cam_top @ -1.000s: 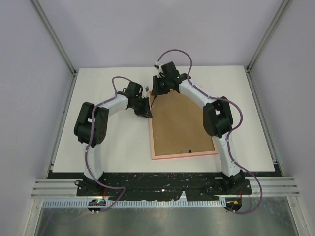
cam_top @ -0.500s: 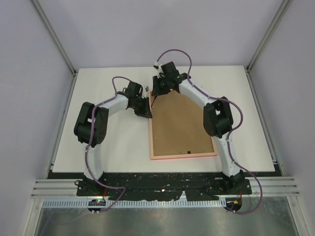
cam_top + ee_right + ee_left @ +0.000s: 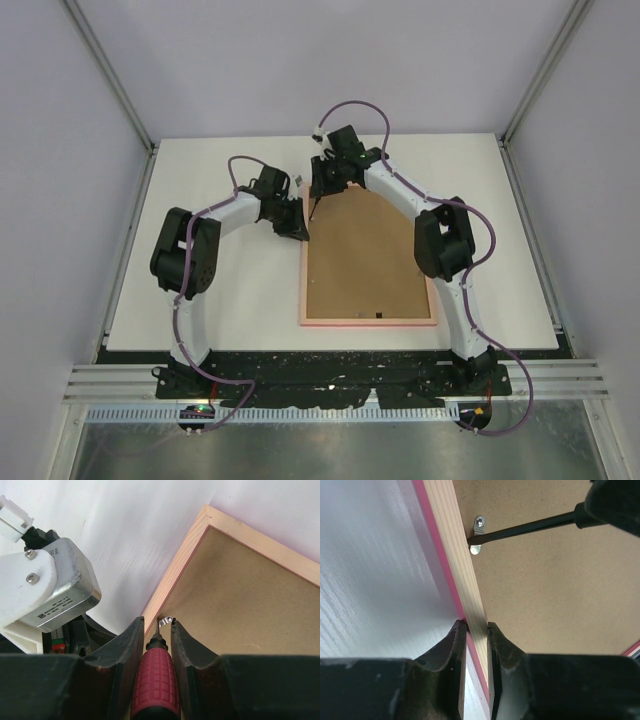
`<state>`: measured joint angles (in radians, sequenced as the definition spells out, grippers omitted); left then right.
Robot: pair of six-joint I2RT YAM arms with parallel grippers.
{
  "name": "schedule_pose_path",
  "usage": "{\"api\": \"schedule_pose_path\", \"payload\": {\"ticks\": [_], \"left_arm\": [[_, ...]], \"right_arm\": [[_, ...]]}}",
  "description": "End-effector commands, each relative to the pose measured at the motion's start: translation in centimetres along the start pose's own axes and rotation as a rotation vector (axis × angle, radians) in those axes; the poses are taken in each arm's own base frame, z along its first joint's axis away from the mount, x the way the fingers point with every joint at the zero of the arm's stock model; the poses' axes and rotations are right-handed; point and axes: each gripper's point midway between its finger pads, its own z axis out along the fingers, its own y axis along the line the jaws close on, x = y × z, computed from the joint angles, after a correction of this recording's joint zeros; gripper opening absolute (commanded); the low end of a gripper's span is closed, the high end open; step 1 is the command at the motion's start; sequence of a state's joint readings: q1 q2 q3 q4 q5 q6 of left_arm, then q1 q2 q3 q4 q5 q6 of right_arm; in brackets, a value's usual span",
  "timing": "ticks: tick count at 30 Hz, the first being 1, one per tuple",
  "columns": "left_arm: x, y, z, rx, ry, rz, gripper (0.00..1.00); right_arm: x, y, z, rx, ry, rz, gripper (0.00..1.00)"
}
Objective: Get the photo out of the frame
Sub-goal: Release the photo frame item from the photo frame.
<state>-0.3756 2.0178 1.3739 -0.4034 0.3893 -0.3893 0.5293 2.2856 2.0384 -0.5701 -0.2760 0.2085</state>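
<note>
one frame (image 3: 368, 321), face down; left gripper (image 3: 476, 627) pinches its edge; right gripper (image 3: 157, 624) grips one screwdriver (image 3: 156, 680)

A white table (image 3: 500, 220) is enclosed on three sides by pale lilac-grey wall panels (image 3: 330, 60), joined at the back corners by aluminium posts (image 3: 110, 70). Everything is lit softly and evenly. Along the near edge, a black strip (image 3: 330, 362), aluminium rails (image 3: 110, 383) and a brushed metal sheet (image 3: 330, 450) are seen.

frame (image 3: 368, 322) corner: being crowded by left gripper (image 3: 476, 627), right gripper (image 3: 157, 624), screwdriver (image 3: 156, 680)
tabletop (image 3: 510, 250) right: being left open
</note>
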Motion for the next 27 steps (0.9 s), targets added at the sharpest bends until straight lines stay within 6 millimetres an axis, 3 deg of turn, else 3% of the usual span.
{"api": "schedule_pose_path", "payload": {"ticks": [1, 27], "left_arm": [[-0.5, 2.2, -0.3, -0.080, -0.016, 0.005, 0.16], [-0.6, 2.4, -0.3, -0.087, -0.020, 0.003, 0.16]], "right_arm": [[0.9, 1.3, -2.8, 0.002, 0.063, -0.024, 0.08], [0.9, 0.3, -3.2, 0.042, 0.065, -0.086, 0.08]]}}
